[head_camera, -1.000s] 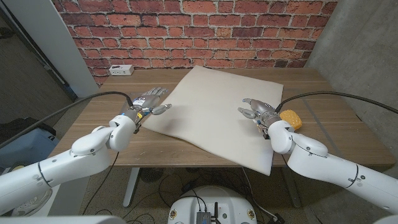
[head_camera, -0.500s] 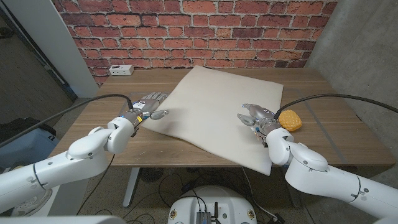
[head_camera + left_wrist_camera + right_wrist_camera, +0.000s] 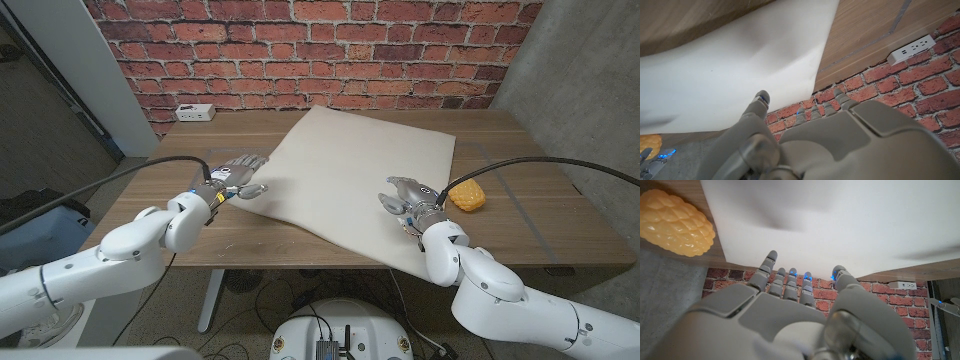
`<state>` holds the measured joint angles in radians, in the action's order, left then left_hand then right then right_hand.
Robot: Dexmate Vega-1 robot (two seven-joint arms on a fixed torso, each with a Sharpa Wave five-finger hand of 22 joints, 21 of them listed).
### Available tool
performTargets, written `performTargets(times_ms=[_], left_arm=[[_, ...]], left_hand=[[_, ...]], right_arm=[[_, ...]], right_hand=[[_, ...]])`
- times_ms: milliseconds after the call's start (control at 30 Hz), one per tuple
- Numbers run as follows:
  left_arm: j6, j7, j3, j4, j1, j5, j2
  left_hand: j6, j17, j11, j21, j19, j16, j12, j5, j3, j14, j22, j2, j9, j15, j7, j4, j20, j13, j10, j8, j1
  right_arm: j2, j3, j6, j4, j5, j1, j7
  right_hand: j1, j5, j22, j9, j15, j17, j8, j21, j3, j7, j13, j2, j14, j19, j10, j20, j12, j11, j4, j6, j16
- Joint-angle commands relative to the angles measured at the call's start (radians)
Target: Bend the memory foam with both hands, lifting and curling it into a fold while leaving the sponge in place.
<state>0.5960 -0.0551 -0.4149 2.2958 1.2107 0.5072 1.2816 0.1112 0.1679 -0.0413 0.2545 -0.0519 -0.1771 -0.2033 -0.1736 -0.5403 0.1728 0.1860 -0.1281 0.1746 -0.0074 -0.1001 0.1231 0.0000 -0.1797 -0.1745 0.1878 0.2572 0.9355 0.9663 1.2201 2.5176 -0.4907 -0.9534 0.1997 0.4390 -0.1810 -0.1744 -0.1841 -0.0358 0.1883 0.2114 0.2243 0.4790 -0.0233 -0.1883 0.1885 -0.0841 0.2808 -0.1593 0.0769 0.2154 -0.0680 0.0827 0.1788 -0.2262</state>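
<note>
Hands hover empty with fingers spread, left hand (image 3: 233, 173) and right hand (image 3: 408, 196), over flat foam (image 3: 355, 175); both should slip under opposite edges, clear of sponge (image 3: 467, 194) beside it.

Even, soft indoor light; sharp frames, faint shadows

Memory foam (image 3: 355, 180): big off-white sheet, flat on table, skewed, near corner overhanging the front edge. Sponge (image 3: 467, 193): yellow, bumpy, on table just beside foam's right edge.
</note>
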Motion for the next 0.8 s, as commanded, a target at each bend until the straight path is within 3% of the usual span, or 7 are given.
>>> performTargets(times_ms=[33, 167, 267, 600, 800], left_arm=[[0.005, -0.008, 0.034, 0.015, 0.051, 0.009, 0.051], [0.008, 0.011, 0.032, 0.016, 0.051, 0.016, 0.065], [0.008, 0.027, 0.021, 0.013, 0.044, 0.037, 0.071], [0.001, 0.014, 0.034, 0.010, 0.071, 0.041, 0.098], [0.007, 0.023, 0.031, 0.014, 0.079, 0.061, 0.117]], left_hand=[[0.007, 0.002, -0.006, -0.005, -0.003, 0.000, 0.000, 0.001, -0.002, 0.036, 0.002, 0.009, 0.002, -0.004, -0.007, 0.009, -0.002, -0.004, -0.014, -0.005, 0.014], [0.021, 0.002, -0.009, -0.006, -0.003, 0.000, 0.000, 0.001, -0.001, 0.037, 0.002, 0.015, 0.002, -0.004, -0.010, 0.015, 0.001, -0.004, -0.014, -0.009, 0.018], [0.027, 0.002, -0.008, -0.008, -0.003, 0.001, 0.000, 0.001, 0.000, 0.038, 0.001, 0.021, 0.002, -0.006, -0.012, 0.021, 0.001, -0.004, -0.013, -0.010, 0.022], [0.046, 0.003, -0.010, -0.017, -0.012, 0.004, 0.009, 0.001, 0.004, 0.062, 0.001, 0.038, 0.003, 0.000, -0.013, 0.036, 0.003, -0.005, -0.040, -0.010, 0.041], [0.058, 0.003, -0.013, -0.020, -0.015, 0.005, 0.012, 0.001, 0.006, 0.069, 0.001, 0.040, 0.003, 0.002, -0.015, 0.037, 0.004, -0.005, -0.049, -0.011, 0.045]], right_arm=[[-0.018, 0.123, 0.136, 0.057, -0.048, 0.029, 0.033], [-0.028, 0.153, 0.176, 0.070, -0.037, 0.031, 0.061], [-0.041, 0.158, 0.176, 0.076, -0.079, 0.001, 0.051], [-0.127, 0.137, 0.176, 0.047, -0.451, -0.138, -0.193], [-0.156, 0.139, 0.176, 0.033, -0.560, -0.175, -0.268]], right_hand=[[0.014, 0.001, -0.003, -0.001, 0.001, 0.005, -0.001, 0.000, 0.010, 0.001, -0.002, -0.003, -0.013, 0.010, -0.009, 0.000, 0.003, 0.004, -0.001, 0.013, -0.004], [0.016, 0.001, -0.003, -0.002, 0.001, 0.006, -0.001, -0.001, 0.010, 0.001, -0.002, -0.003, -0.015, 0.010, -0.014, 0.001, 0.004, 0.002, -0.001, 0.018, -0.004], [0.017, 0.001, -0.003, -0.002, 0.001, 0.006, 0.000, -0.001, 0.010, 0.000, -0.002, -0.003, -0.016, 0.010, -0.016, 0.001, 0.004, 0.003, -0.001, 0.021, -0.004], [0.021, 0.001, -0.003, -0.002, -0.001, 0.006, 0.000, -0.003, 0.011, 0.001, -0.002, -0.004, -0.020, 0.012, -0.024, 0.002, 0.004, 0.003, 0.000, 0.030, -0.004], [0.024, 0.001, -0.003, -0.002, -0.001, 0.005, -0.001, -0.003, 0.011, 0.001, -0.002, -0.006, -0.023, 0.015, -0.027, 0.003, 0.004, 0.005, 0.002, 0.033, -0.004]])
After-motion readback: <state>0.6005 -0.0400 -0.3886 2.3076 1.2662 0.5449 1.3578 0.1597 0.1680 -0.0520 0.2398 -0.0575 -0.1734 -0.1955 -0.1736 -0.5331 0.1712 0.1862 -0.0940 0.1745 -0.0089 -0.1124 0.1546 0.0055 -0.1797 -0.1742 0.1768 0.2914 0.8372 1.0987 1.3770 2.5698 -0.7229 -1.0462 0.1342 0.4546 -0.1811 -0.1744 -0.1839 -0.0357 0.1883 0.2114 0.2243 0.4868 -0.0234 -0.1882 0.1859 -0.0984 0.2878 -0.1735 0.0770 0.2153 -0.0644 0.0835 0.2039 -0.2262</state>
